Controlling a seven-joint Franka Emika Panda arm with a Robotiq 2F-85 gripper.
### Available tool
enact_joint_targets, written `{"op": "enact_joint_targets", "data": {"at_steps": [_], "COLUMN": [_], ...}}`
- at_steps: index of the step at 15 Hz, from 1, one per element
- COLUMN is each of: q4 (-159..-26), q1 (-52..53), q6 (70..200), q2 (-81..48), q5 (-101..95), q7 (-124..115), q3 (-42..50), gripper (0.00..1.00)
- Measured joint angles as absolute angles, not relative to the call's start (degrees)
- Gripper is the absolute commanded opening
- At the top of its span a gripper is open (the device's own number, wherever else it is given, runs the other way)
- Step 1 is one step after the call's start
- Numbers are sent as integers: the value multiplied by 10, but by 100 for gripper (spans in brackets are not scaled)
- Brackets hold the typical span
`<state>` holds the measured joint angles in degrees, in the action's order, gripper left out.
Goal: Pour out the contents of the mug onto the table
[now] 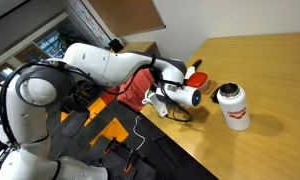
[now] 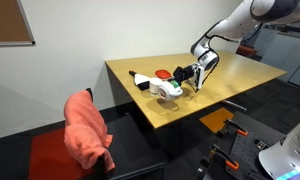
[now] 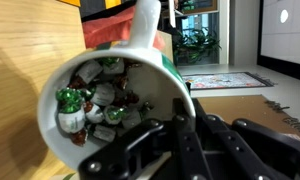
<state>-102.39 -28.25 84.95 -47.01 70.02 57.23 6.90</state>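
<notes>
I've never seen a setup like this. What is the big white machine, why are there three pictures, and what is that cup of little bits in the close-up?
The white machine is a robot arm with a two-fingered gripper as its hand. Two pictures come from cameras standing in the room, looking at the wooden table from different sides. The third comes from a camera on the arm's wrist, so it sees what the gripper sees. There the gripper grips a mug by its rim, and you look straight in at its contents: small shiny bits, some green-topped. On the table are also a white jar with a red label and something red that I cannot identify. A red cloth hangs beside the table.
</notes>
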Motion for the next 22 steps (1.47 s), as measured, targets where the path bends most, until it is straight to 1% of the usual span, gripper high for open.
{"op": "enact_joint_targets", "data": {"at_steps": [7,22], "q4": [-1000,-980], "q1": [-292,-296], "q6": [788,701], "q2": [-501,-530], "q5": [736,788], "q7": [572,572], "q3": [77,87], "gripper": [3,3]}}
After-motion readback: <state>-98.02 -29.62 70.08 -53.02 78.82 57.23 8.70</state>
